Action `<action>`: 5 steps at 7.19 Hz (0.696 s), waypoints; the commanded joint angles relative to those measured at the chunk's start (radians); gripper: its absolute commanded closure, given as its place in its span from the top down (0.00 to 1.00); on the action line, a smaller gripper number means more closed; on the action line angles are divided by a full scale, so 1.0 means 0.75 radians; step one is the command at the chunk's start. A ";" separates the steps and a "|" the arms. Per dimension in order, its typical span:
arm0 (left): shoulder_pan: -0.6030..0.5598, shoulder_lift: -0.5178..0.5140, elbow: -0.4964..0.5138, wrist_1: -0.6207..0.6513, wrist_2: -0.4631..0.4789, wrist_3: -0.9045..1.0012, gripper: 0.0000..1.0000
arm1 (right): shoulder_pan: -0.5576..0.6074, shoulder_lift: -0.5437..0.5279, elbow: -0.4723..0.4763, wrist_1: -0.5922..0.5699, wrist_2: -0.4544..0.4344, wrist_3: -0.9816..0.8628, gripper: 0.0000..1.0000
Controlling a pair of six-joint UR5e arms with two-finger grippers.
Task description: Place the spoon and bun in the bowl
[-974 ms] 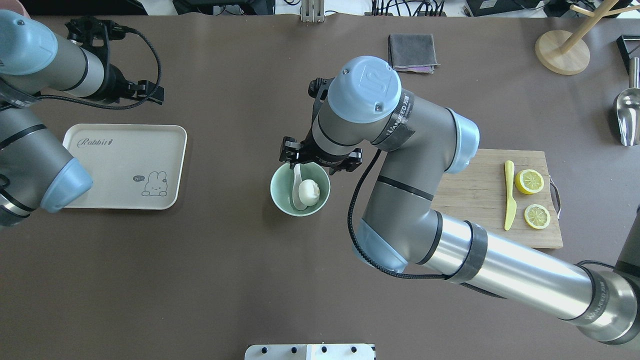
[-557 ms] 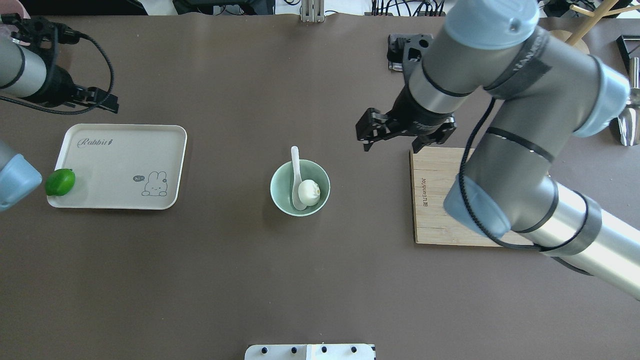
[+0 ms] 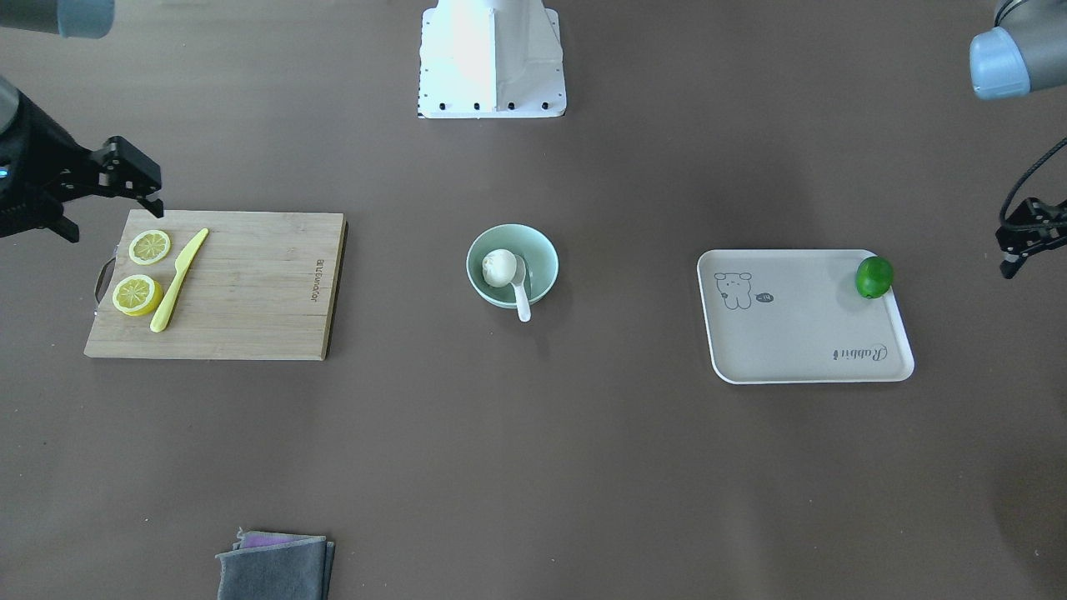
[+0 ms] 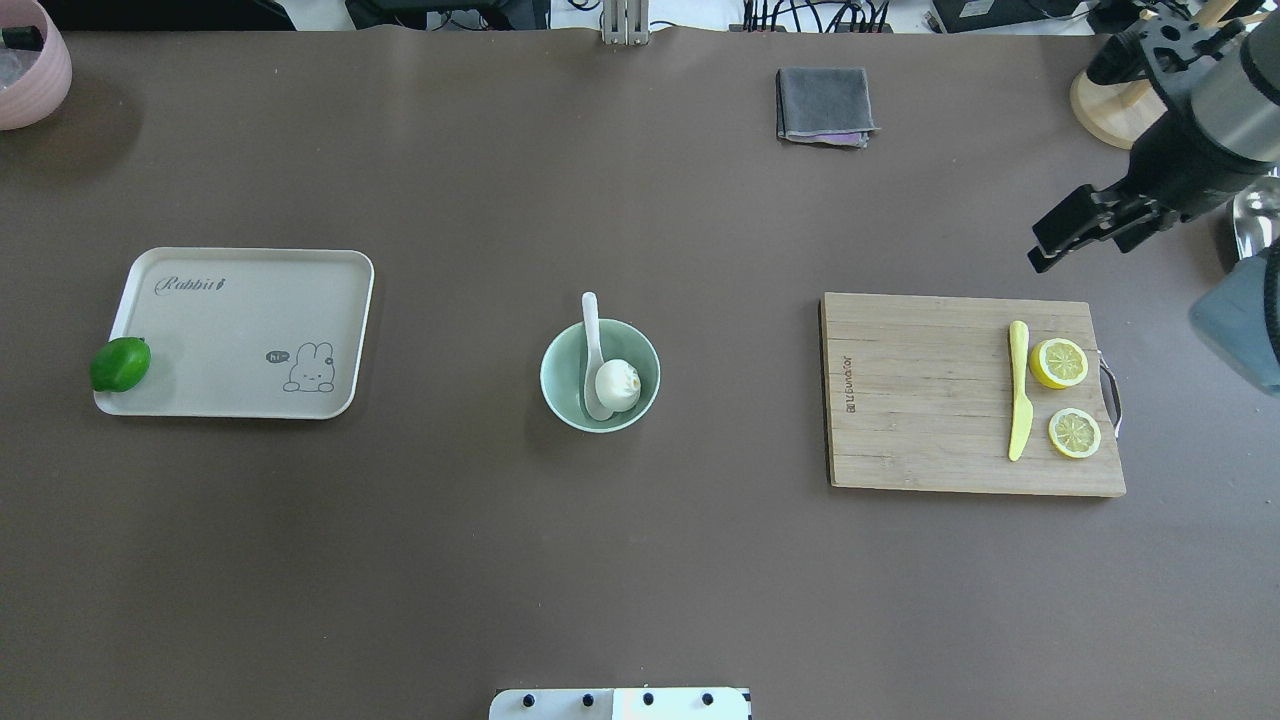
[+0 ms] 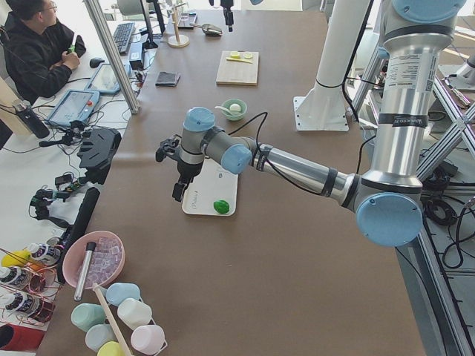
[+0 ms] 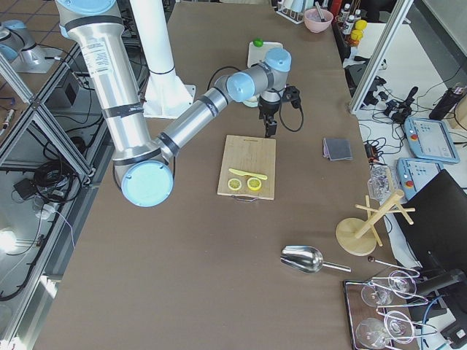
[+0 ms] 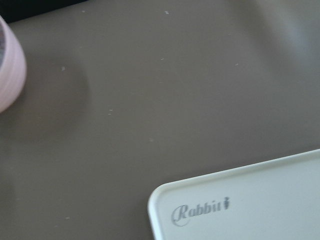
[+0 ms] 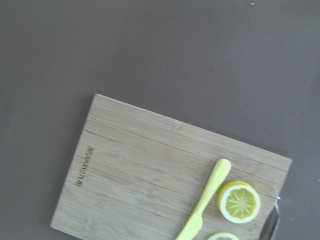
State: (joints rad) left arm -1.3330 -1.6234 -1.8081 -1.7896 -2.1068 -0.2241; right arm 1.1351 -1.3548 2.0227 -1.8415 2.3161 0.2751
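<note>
The pale mint-green bowl stands mid-table and also shows in the front view. The white bun lies inside it. The white spoon rests with its scoop in the bowl beside the bun and its handle leaning out over the far rim. My right gripper is far off to the right, beyond the cutting board, with its jaws apart and empty; it also shows in the front view. My left gripper is out of the overhead view past the tray; I cannot tell whether it is open.
A beige tray with a green lime sits at the left. A wooden cutting board at the right holds a yellow-green knife and two lemon slices. A grey cloth and a pink bowl lie at the far edge.
My right gripper has opened wider and pulled away from the bowl to the far right. My left arm has moved out of the overhead view, uncovering the lime.
</note>
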 commanded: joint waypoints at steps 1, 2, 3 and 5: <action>-0.167 0.070 0.010 0.054 -0.107 0.159 0.98 | 0.198 -0.185 -0.087 0.042 -0.042 -0.374 1.00; -0.200 0.103 0.020 0.054 -0.138 0.162 0.98 | 0.330 -0.186 -0.261 0.054 -0.033 -0.470 1.00; -0.223 0.164 0.024 0.052 -0.161 0.164 0.98 | 0.414 -0.186 -0.356 0.052 -0.026 -0.530 1.00; -0.333 0.272 0.032 0.050 -0.305 0.164 0.98 | 0.501 -0.192 -0.376 0.011 0.016 -0.512 1.00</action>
State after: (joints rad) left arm -1.5279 -1.4686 -1.7846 -1.7499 -2.2713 -0.1023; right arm 1.4698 -1.4943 1.7594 -1.8169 2.3084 -0.1047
